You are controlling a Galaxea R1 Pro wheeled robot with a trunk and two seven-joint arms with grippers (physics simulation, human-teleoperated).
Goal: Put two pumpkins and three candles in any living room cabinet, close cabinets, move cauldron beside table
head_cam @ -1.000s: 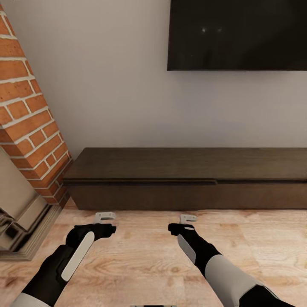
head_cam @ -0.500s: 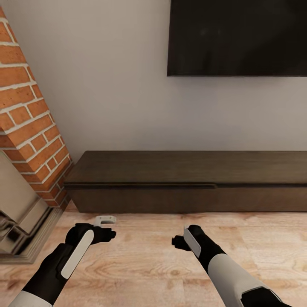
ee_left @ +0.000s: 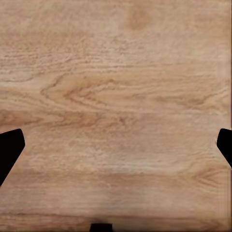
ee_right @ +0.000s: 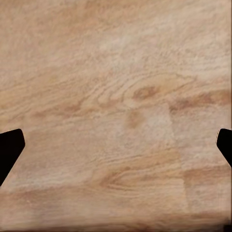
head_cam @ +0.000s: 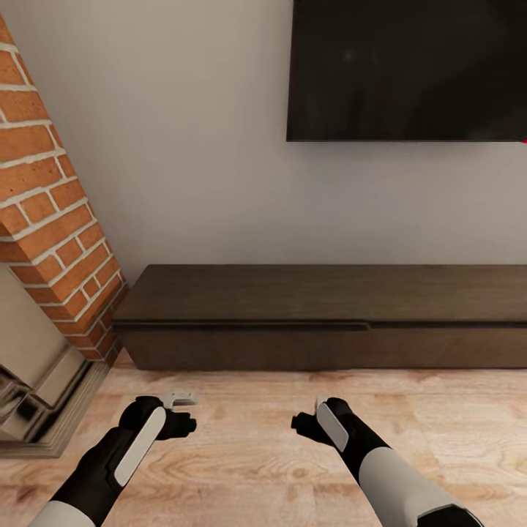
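Ahead, the cabinet [head_cam: 322, 316] (drawers flush) faces both tools.

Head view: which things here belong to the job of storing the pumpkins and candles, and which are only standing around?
Belong to the job:
- cabinet, long, low, dark brown, against the wall, fronts shut
- left gripper, open, nothing between its fingers
- right gripper, open, nothing between its fingers

Only standing around:
- black screen on the wall
- brick fireplace
- wooden floor
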